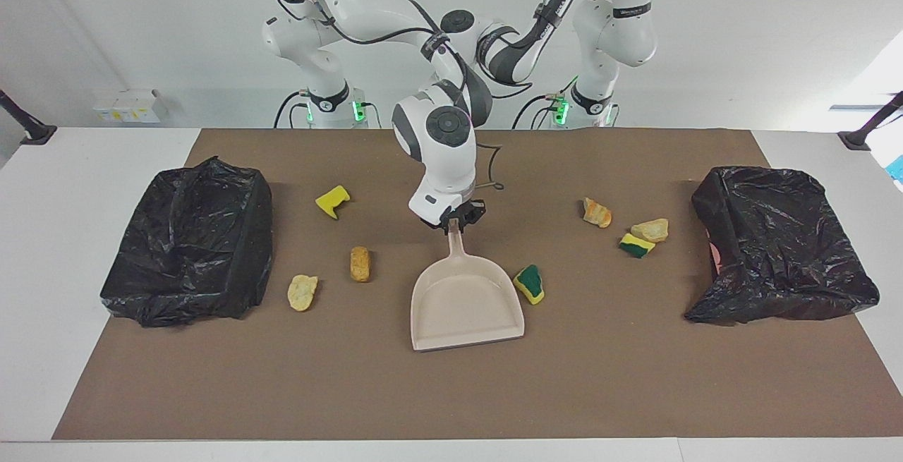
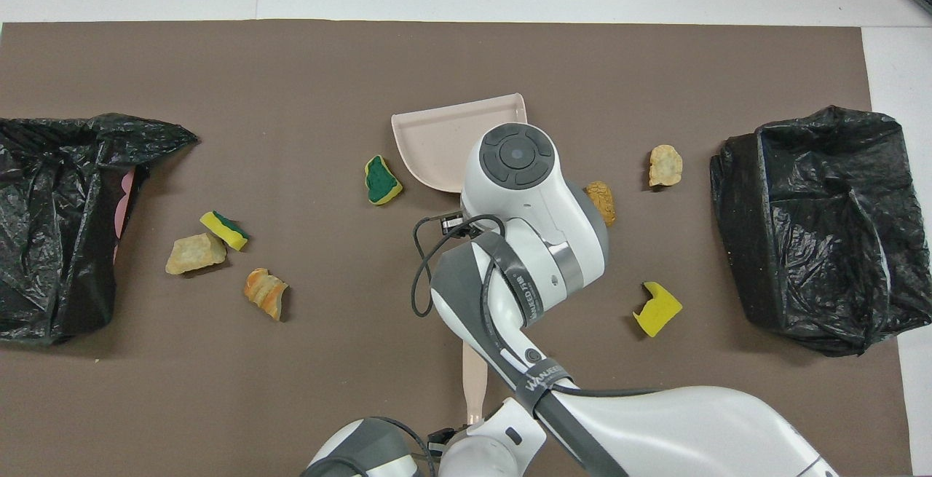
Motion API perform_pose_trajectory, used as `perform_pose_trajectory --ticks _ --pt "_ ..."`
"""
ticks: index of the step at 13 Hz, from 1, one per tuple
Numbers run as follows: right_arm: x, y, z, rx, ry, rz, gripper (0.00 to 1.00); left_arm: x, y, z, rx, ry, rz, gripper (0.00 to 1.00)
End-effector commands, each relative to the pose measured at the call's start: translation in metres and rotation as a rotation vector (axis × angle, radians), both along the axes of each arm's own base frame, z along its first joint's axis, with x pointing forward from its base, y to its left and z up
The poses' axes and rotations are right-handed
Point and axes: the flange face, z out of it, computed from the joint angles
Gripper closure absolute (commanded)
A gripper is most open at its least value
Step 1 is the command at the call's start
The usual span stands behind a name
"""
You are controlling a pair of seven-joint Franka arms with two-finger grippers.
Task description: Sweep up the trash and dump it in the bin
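A beige dustpan (image 1: 465, 300) lies flat at mid-table, handle toward the robots; it also shows in the overhead view (image 2: 437, 135). My right gripper (image 1: 455, 222) is shut on the handle's tip. Seven trash scraps lie around it: a green-topped sponge (image 1: 529, 283) beside the pan, a yellow sponge (image 1: 331, 201), two tan lumps (image 1: 360, 263) (image 1: 302, 291), an orange-streaked lump (image 1: 597, 212), a tan lump (image 1: 650, 229) and a yellow-green sponge (image 1: 636, 245). My left gripper (image 2: 466, 430) is at the end of a beige stick (image 2: 472, 375) near the robots' edge; the facing view hides it.
Two bins lined with black bags stand on the brown mat: one (image 1: 187, 240) at the right arm's end, one (image 1: 783, 243) at the left arm's end. The right arm's wrist (image 2: 517, 193) covers the dustpan's handle from above.
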Motion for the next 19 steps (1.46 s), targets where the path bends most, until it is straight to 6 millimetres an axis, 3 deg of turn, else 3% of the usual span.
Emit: perform_pose_trajectory --ticks 1,5,7,9,11,13,16,18,19 --pt "0.034 -0.050 0.017 0.035 -0.056 0.166 1.00 0.030 0.027 0.019 0.032 -0.005 0.080 1.00" --pt "0.039 -0.063 0.022 0.024 -0.071 0.304 1.00 0.095 0.073 0.027 0.104 -0.029 0.178 1.00" --pt "0.048 -0.089 0.018 0.021 -0.065 0.542 1.00 0.128 0.098 0.038 0.215 -0.054 0.194 1.00" --pt "0.051 -0.095 0.022 -0.015 -0.077 0.664 1.00 0.166 0.130 0.050 0.242 -0.075 0.265 1.00" --pt "0.052 -0.098 0.022 -0.198 -0.078 0.860 1.00 0.207 0.166 0.057 0.305 -0.085 0.322 1.00" --pt "0.055 -0.104 0.023 -0.212 -0.061 1.033 1.00 0.234 0.214 0.048 0.336 -0.064 0.414 1.00" --pt "0.060 -0.106 0.030 -0.213 -0.028 1.220 1.00 0.259 0.281 0.042 0.367 -0.035 0.497 1.00" --pt "0.061 -0.108 0.016 -0.198 0.033 1.317 1.00 0.266 0.311 0.043 0.401 -0.041 0.509 1.00" --pt "0.065 -0.106 0.015 -0.196 0.037 1.348 1.00 0.260 0.317 0.040 0.424 -0.001 0.448 1.00"
